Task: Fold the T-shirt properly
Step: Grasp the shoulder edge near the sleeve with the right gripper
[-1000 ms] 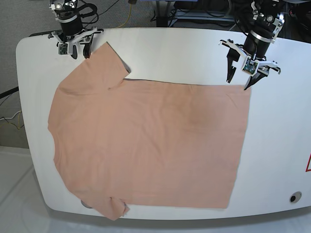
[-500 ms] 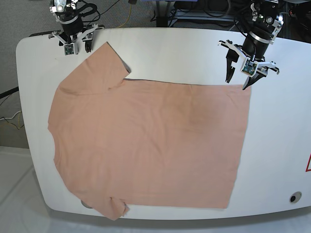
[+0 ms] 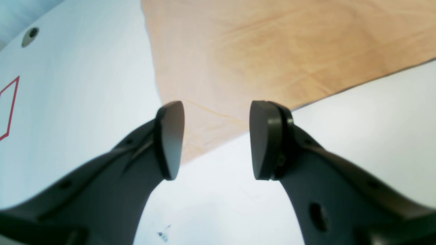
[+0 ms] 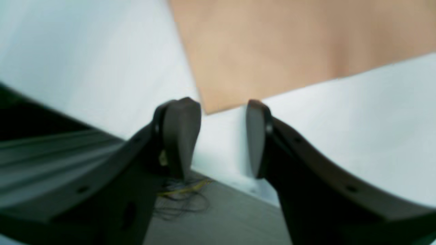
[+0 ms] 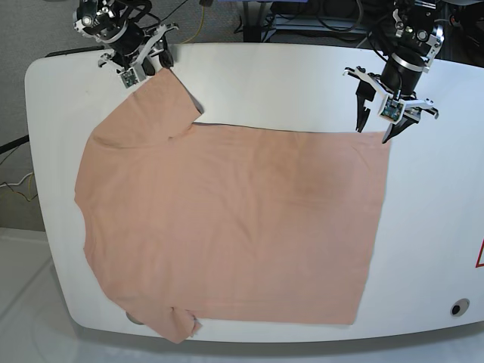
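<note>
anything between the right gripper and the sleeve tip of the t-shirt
Nothing: in the right wrist view only bare white table separates the open right gripper from the T-shirt sleeve tip.

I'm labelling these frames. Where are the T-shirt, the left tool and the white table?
T-shirt (image 5: 227,219): base view, middle of the flat body.
Left tool (image 3: 214,139): left wrist view, gap between its open fingertips.
White table (image 5: 431,227): base view, bare surface beside the hem.

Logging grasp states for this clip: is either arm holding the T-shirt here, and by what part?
Nothing is held. The left gripper stands open over the T-shirt hem corner; the right gripper stands open near the sleeve tip.
</note>
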Robot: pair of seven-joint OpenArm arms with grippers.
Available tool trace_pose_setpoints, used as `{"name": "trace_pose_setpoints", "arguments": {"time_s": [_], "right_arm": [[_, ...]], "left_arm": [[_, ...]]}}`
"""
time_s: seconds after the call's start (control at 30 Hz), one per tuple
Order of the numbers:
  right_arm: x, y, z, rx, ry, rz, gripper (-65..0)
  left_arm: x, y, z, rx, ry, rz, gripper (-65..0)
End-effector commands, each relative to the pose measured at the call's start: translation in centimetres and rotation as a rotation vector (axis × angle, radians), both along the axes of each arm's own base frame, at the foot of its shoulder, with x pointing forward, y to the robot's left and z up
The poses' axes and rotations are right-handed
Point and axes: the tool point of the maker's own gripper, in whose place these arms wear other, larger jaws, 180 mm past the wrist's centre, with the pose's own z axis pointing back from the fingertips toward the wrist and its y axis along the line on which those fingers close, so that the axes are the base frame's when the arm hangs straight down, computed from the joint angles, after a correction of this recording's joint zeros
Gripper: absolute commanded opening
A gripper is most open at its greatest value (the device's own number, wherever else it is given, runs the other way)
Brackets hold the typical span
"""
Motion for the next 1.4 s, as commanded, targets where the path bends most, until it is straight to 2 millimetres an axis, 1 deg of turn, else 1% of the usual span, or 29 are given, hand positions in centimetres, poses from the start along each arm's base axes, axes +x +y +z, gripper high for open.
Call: {"name": "trace_pose_setpoints", "arguments": {"time_s": [0.0,0.03,0.1,0.17,0.23,0.37,0.43,0.5,0.63,0.7,0.97,1.1,1.23,1.3,1.37], "right_arm": [[0.7,-0.6,0.2,0.024,-0.011,-0.026,-39.8],[0.6,-0.8,-0.1,0.033,0.0,-0.037,-39.8],[1.2,-2.1,-1.2,0.093,0.043,-0.103,-39.3],[1.4,-2.7,-1.7,0.118,0.062,-0.137,-39.3],[1.5,-3.3,-2.1,0.139,0.078,-0.17,-39.2],[1.9,-4.2,-2.2,0.162,0.077,-0.214,-39.3],[2.2,-5.2,-2.1,0.131,0.051,-0.236,-39.2],[2.2,-5.6,-2.0,0.097,0.036,-0.237,-39.3],[2.4,-7.1,-1.6,-0.034,-0.019,-0.223,-39.2],[2.4,-8.0,-2.0,-0.074,-0.004,-0.253,-39.1],[1.5,-7.6,-3.0,-0.04,0.08,-0.266,-39.2],[1.2,-7.6,-3.2,-0.055,0.099,-0.253,-39.1],[1.2,-7.3,-3.1,-0.043,0.095,-0.237,-39.1],[1.3,-6.9,-3.0,-0.031,0.091,-0.225,-39.1],[1.5,-4.9,-2.8,0.05,0.091,-0.157,-39.8]], "left_arm": [[0.3,0.4,0.8,-0.003,-0.035,0.003,-35.4],[0.4,0.4,0.8,-0.003,-0.035,0.004,-35.4],[0.7,0.1,1.3,-0.01,-0.052,-0.001,-35.0],[0.7,0.0,1.4,-0.011,-0.055,-0.005,-35.0],[0.7,-0.2,1.4,-0.01,-0.058,-0.009,-34.9],[0.7,-0.2,1.4,-0.011,-0.058,-0.009,-34.7],[0.8,-0.2,1.4,-0.011,-0.055,-0.007,-35.1],[0.8,-0.2,1.3,-0.011,-0.053,-0.008,-34.9],[0.9,-0.2,1.2,-0.013,-0.045,-0.004,-34.7],[1.1,0.2,1.0,-0.001,-0.037,0.006,-34.8],[1.3,0.3,1.1,-0.003,-0.038,0.014,-34.9],[1.1,0.1,1.3,-0.007,-0.046,0.002,-35.4],[1.0,0.0,1.3,-0.005,-0.046,-0.002,-35.4],[1.0,0.0,1.3,-0.005,-0.048,-0.002,-35.4],[1.1,0.1,1.4,0.001,-0.052,-0.001,-35.2]]}}
